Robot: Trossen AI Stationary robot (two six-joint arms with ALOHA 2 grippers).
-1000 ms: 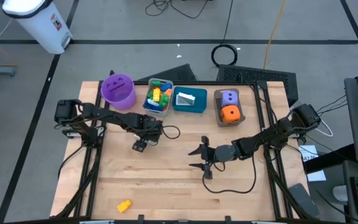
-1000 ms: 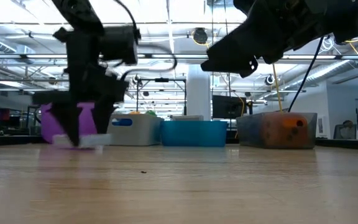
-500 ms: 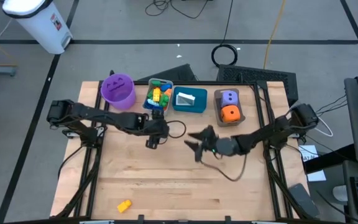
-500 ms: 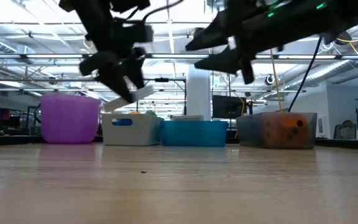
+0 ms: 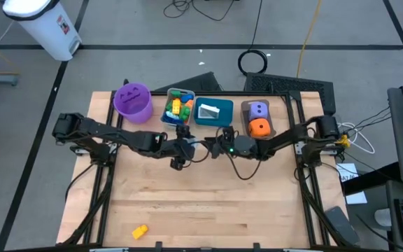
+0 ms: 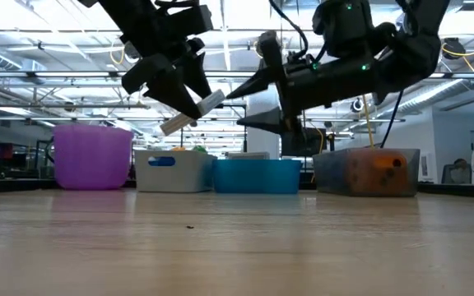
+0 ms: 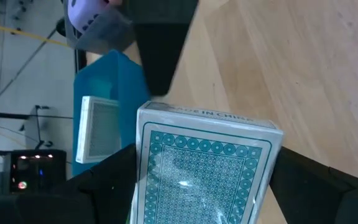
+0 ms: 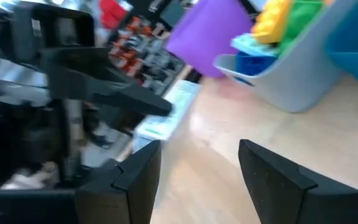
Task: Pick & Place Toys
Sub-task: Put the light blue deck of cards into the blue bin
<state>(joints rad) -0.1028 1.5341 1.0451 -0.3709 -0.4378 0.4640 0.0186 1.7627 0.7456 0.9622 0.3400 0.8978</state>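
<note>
My left gripper (image 5: pixel 179 154) is shut on a flat white card box with a teal pattern (image 7: pixel 204 165). It holds the box in the air, near side of the grey bin (image 5: pixel 178 110) and the teal bin (image 5: pixel 213 113). The box shows tilted in the low view (image 6: pixel 192 113). My right gripper (image 5: pixel 213 148) is open and empty, just right of the left one, its fingers pointing at it (image 6: pixel 237 109). A second card lies in the teal bin (image 7: pixel 98 127). Bricks fill the grey bin. The purple and orange dice (image 5: pixel 259 120) sit in the brown bin. My left gripper pinches the card box between its two fingers (image 7: pixel 114 180), one on each long side (image 7: pixel 146 186). The patterned face shows between them, and the box's free short end (image 7: pixel 204 115) sticks out past the fingertips. The box is lifted clear of the table and tilted.
The purple bucket (image 5: pixel 133 101) stands at the far left of the row of bins. One yellow brick (image 5: pixel 139 231) lies near the table's near edge. The two arms are close together above the table's far middle. Bare wood lies between them and the near edge.
My left gripper has lifted the card box off the table near the purple bucket and carried it up and toward the right, and the box now tilts. My right gripper has gone toward the far edge and left, up to the left gripper.
</note>
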